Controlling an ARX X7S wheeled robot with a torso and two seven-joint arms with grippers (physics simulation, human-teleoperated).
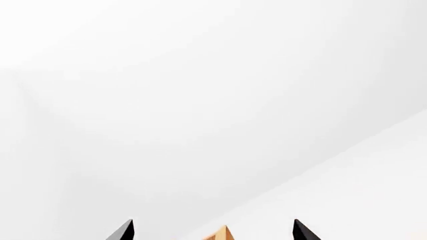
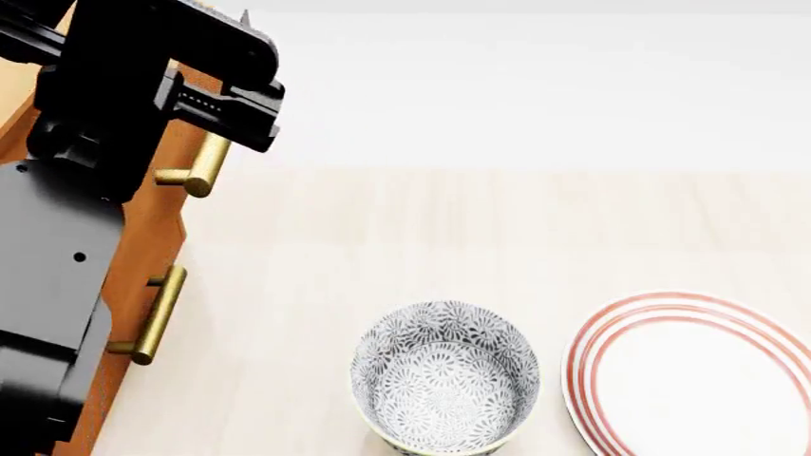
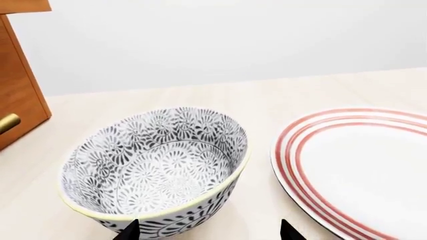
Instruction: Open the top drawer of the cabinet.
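The orange-brown cabinet (image 2: 142,249) runs down the left edge of the head view, with two brass bar handles on its front. The thicker handle (image 2: 203,163) sits partly under my left gripper (image 2: 238,116); I take it for the top drawer's. The second handle (image 2: 158,313) is nearer me. In the left wrist view my left gripper (image 1: 213,229) has its two dark fingertips wide apart, with a light wood corner (image 1: 223,233) between them and touching neither. My right gripper (image 3: 208,231) is open and empty, low beside a patterned bowl (image 3: 153,165). It is out of the head view.
The patterned bowl (image 2: 443,382) stands on the pale wooden table (image 2: 507,228), with a red-ringed white plate (image 2: 700,372) to its right. The right wrist view shows the plate (image 3: 363,165), the cabinet's side (image 3: 20,85) and one brass handle end (image 3: 8,123). A white wall lies behind.
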